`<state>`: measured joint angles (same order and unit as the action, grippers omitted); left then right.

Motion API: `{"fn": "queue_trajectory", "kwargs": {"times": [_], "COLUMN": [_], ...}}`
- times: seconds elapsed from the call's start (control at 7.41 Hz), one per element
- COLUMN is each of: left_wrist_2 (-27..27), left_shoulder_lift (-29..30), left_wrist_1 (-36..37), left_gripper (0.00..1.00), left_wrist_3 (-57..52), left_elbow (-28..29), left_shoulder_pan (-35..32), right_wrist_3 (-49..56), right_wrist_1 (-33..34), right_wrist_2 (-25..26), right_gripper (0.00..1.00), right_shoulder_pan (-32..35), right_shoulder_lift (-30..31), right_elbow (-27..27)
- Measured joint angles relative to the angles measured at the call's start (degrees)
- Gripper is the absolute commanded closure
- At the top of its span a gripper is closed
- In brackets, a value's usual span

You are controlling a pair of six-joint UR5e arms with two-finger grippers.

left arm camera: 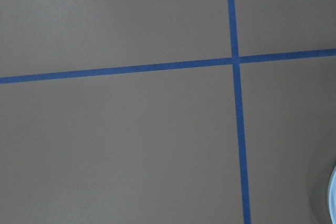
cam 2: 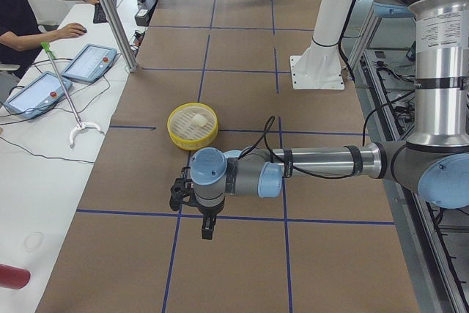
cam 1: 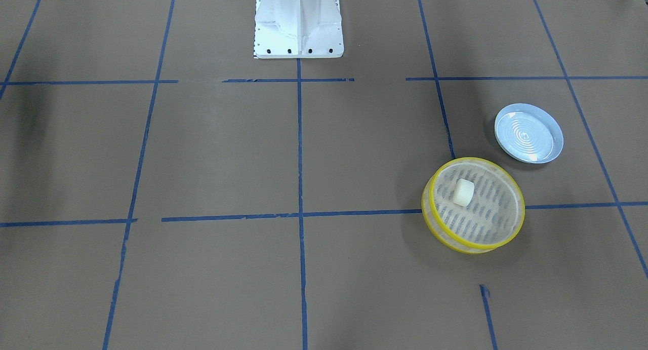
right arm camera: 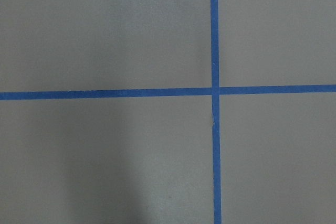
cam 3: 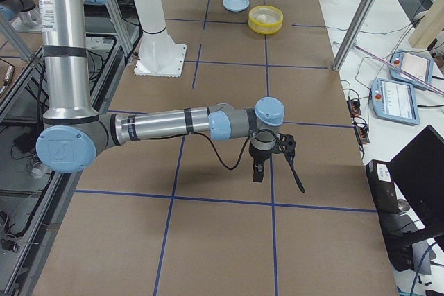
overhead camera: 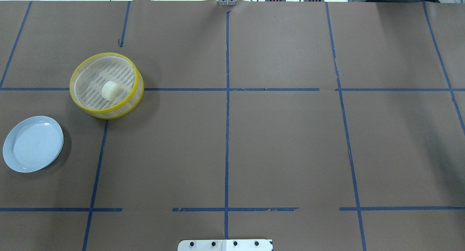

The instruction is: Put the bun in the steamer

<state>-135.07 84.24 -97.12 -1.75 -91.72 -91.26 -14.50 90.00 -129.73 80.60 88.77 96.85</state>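
Note:
The cream-white bun (cam 1: 463,192) lies on the slatted floor of the yellow-rimmed steamer (cam 1: 445,236), free of any gripper. It shows the same way in the overhead view, bun (overhead camera: 110,90) inside steamer (overhead camera: 78,71), and small in the side views (cam 2: 196,119) (cam 3: 261,15). My left gripper (cam 2: 194,214) hangs over bare table, short of the steamer. My right gripper (cam 3: 257,166) hangs far from it at the table's other end. Both show only in the side views, so I cannot tell whether they are open or shut. The wrist views show only brown table and blue tape, and in the left one a plate's edge.
A pale blue-white plate (cam 1: 529,133) (overhead camera: 32,144) lies beside the steamer, nearer the robot; its edge shows in the left wrist view (left arm camera: 333,198). The white robot base (cam 1: 298,31) stands mid-table. An operator (cam 2: 22,5) and tablets (cam 2: 37,93) are beyond the table's far edge.

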Motion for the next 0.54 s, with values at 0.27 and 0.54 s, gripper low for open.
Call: {"fn": "queue_trajectory", "kwargs": {"times": [0.27, 0.54], "left_wrist_2": [-1.21, -1.05], "left_shoulder_lift": [0.02, 0.20], "left_wrist_1": [0.00, 0.00], "left_gripper": [0.00, 0.00], "left_wrist_3": [0.06, 0.15], "left_elbow": [0.15, -0.20], "left_shoulder_pan": [-0.03, 0.02], "right_wrist_3": [0.00, 0.00], "right_wrist_1": [0.00, 0.00], "right_wrist_2": [0.00, 0.00], "right_gripper": [0.00, 0.00], "right_shoulder_pan": [0.00, 0.00], "right_shoulder_lift": [0.00, 0.00], "right_elbow": [0.00, 0.00]}}
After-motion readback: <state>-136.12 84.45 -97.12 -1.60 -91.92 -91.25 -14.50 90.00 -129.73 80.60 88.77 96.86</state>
